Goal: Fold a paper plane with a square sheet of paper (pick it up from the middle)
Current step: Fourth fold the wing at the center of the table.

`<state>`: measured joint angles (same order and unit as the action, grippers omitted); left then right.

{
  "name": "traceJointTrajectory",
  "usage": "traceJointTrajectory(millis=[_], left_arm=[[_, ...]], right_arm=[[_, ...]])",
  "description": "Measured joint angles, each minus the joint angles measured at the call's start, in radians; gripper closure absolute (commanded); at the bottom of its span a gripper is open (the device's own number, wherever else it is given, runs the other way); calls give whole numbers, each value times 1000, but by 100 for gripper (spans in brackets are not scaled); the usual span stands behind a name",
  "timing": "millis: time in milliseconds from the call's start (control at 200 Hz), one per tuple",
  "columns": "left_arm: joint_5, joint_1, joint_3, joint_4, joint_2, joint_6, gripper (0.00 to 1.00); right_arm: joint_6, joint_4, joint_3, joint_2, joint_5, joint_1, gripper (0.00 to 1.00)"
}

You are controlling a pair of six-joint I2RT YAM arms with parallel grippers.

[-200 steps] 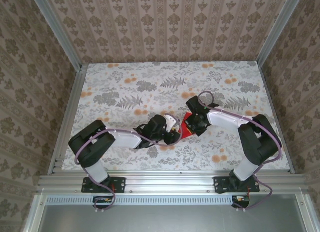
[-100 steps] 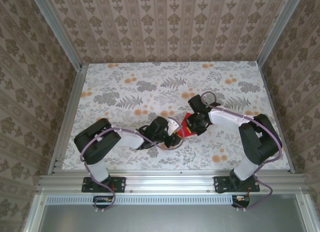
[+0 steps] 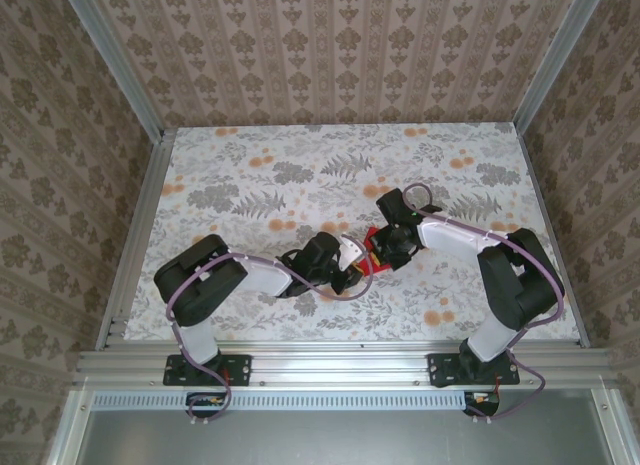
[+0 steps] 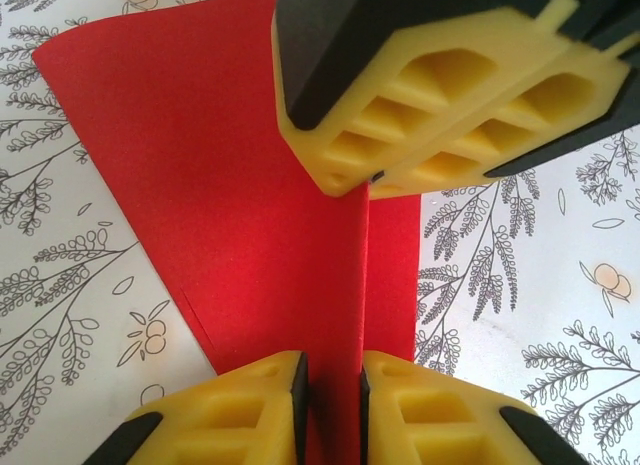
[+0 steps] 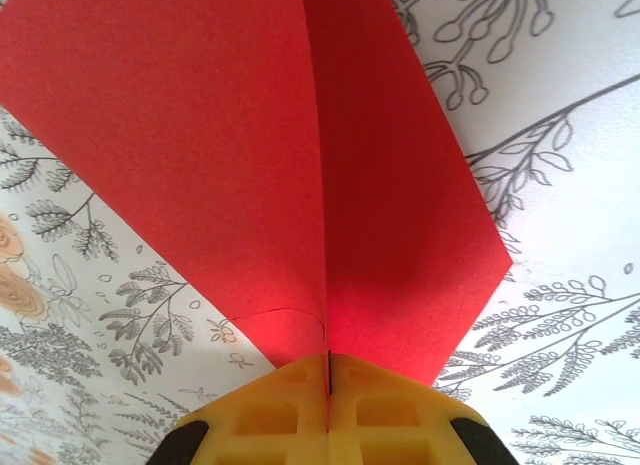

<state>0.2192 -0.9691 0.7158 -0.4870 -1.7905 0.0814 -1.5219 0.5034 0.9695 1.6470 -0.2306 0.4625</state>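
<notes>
My left gripper [image 4: 332, 410] is closing on the paper [image 4: 230, 185] crease.
My right gripper [image 5: 328, 405] clamps that crease, paper at the middle of the tabletop [image 3: 250, 185]. My left jaws have narrowed to a slim gap astride it, so a two-point hold looks nearly set.

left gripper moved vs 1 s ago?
Barely. The left gripper is still next to the right gripper, which clamps the square sheet of paper.
</notes>
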Motion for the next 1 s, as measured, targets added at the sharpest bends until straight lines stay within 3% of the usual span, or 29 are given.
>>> traceJointTrajectory(millis=[225, 340, 690, 1000], left_arm=[[5, 1, 0, 0, -14, 8, 90], [22, 8, 0, -1, -17, 24, 90], [98, 71, -11, -41, -30, 105, 91], [123, 86, -15, -65, -45, 148, 92]], right_arm=[[50, -35, 0, -7, -18, -26, 55], [104, -37, 0, -46, -18, -48, 44], [419, -238, -171, -202, -63, -92, 53], [555, -371, -249, -188, -121, -93, 81]])
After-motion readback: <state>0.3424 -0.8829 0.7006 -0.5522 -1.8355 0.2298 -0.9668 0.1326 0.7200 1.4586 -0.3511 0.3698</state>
